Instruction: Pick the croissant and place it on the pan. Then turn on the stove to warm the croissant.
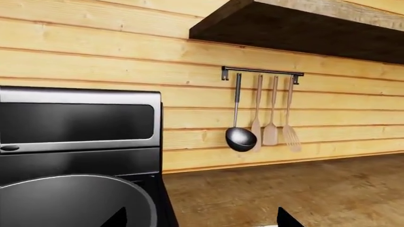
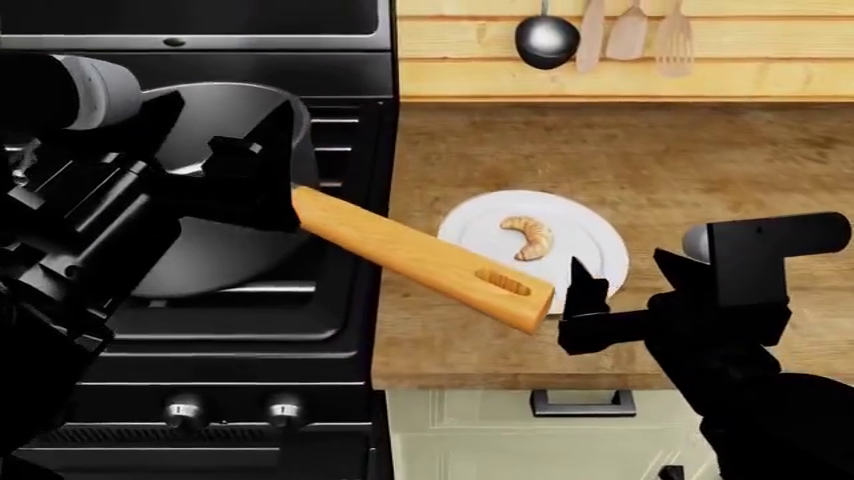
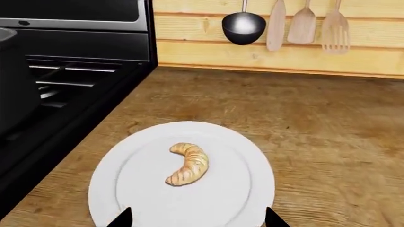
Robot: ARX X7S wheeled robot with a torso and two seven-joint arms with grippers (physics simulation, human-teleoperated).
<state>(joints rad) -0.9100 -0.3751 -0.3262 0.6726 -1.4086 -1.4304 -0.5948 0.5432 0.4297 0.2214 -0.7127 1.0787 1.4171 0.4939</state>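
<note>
At lower right of the head view, the right gripper hovers with fingers wide beside the small golden croissant on the round white plate; the left gripper's fingers, also wide, sit over the grey metal pan.

In the head view the left arm hides the pan's 9 o'clock side and much of the stove; the left gripper's jaws cannot be made out. The right wrist view cuts the plate off at 6 o'clock and shows only two jaw tips of the right gripper
</note>
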